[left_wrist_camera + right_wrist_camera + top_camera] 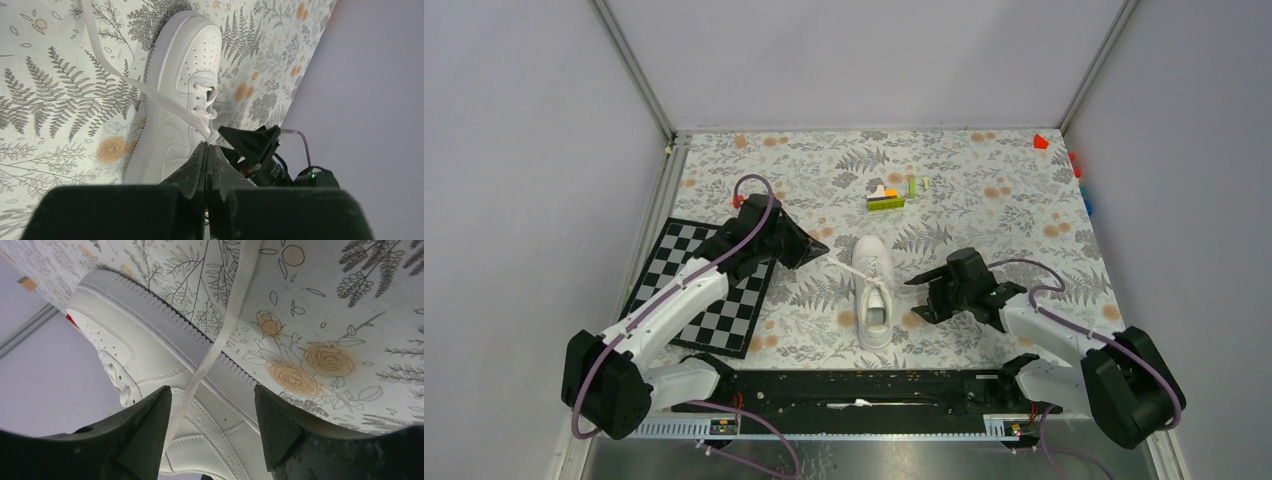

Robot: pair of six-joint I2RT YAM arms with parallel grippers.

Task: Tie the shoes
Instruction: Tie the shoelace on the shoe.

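The all-white low sneaker (pixel 873 290) sits mid-tabletop, toe toward the far edge. The left fingers (pixel 195 170) are pressed together, pinching a white lace (pixel 150 95). The right fingers (pixel 145 430) are spread around the second white lace (pixel 220 345)

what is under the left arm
A black and white checkered board lies flat under the left arm, on the floral table cover. The arm covers a diagonal strip of it, so those squares cannot be seen.
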